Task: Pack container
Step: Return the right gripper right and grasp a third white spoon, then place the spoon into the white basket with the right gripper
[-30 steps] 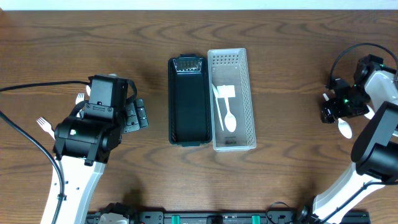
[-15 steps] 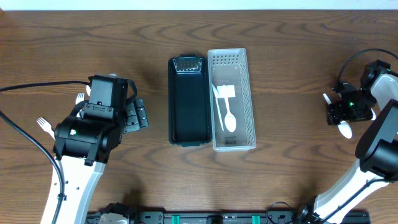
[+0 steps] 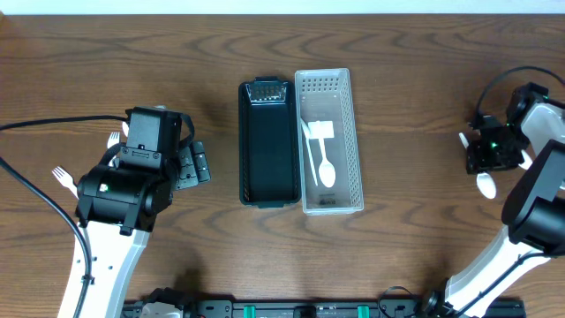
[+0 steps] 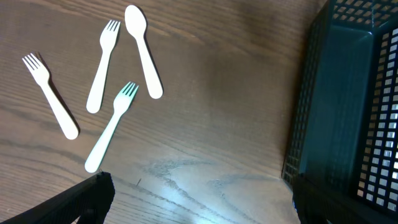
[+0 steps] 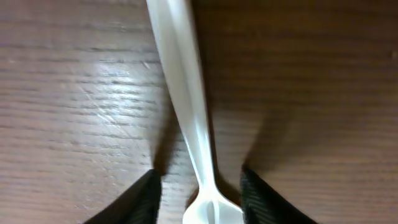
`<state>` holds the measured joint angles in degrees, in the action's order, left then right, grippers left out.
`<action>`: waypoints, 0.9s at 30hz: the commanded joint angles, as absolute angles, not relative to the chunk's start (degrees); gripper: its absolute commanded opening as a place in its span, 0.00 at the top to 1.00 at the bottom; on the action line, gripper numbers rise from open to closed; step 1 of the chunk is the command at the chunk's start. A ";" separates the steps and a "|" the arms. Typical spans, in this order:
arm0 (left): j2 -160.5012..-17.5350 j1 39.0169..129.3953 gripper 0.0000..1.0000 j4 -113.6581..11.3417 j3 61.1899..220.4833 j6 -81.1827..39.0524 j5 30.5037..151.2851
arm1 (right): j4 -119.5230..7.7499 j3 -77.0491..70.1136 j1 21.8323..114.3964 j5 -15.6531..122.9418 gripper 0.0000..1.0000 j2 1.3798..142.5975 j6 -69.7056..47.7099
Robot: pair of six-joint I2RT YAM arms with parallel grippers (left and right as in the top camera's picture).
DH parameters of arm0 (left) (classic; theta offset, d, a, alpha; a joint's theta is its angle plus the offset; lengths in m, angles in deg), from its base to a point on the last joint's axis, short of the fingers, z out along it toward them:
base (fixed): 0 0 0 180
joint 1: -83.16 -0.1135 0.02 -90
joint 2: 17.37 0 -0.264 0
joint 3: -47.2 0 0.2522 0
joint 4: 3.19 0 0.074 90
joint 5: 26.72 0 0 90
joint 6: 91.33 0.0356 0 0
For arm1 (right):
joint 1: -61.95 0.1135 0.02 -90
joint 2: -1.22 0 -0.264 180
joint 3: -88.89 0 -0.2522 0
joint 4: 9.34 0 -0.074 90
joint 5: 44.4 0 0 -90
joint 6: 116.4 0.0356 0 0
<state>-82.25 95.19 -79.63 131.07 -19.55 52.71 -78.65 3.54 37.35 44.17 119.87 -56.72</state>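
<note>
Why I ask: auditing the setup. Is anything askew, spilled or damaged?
Nothing spilled or broken. The black basket and white basket sit square, side by side. Only the loose forks and spoon lie scattered at odd angles.

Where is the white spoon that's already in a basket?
In the overhead view, the white spoon lies inside the white basket near the middle, just right of the black basket.

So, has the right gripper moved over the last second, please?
Yes. The right gripper has shifted slightly right, farther from the white basket.
</note>
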 commanded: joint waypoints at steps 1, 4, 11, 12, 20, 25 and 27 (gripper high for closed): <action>-82.47 95.06 0.06 -79.87 131.96 -20.11 52.10 | -78.32 3.21 38.03 45.00 0.63 120.43 -55.21; -82.47 95.06 0.06 -79.87 131.96 -20.09 52.10 | -78.13 3.21 38.05 45.09 0.73 120.43 -54.45; -82.47 95.06 0.06 -79.87 131.96 -20.09 52.10 | -77.32 3.21 38.03 46.57 0.96 120.41 -51.98; -82.47 95.06 0.06 -79.87 131.96 -20.09 52.10 | -76.90 3.21 38.05 46.77 0.99 120.41 -50.49; -82.47 95.06 0.05 -79.69 131.96 -20.09 52.10 | -80.18 8.74 44.04 47.64 0.99 117.46 -40.96; -82.47 95.06 0.06 -79.67 131.96 -20.09 52.10 | -87.98 22.23 53.18 47.62 0.99 112.28 -32.53; -82.47 95.06 0.06 -79.67 131.96 -20.09 52.10 | -89.93 26.95 56.89 47.62 0.99 110.62 -28.68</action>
<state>-82.25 95.19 -79.60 131.07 -19.55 52.73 -88.55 20.50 52.28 46.33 116.89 -36.64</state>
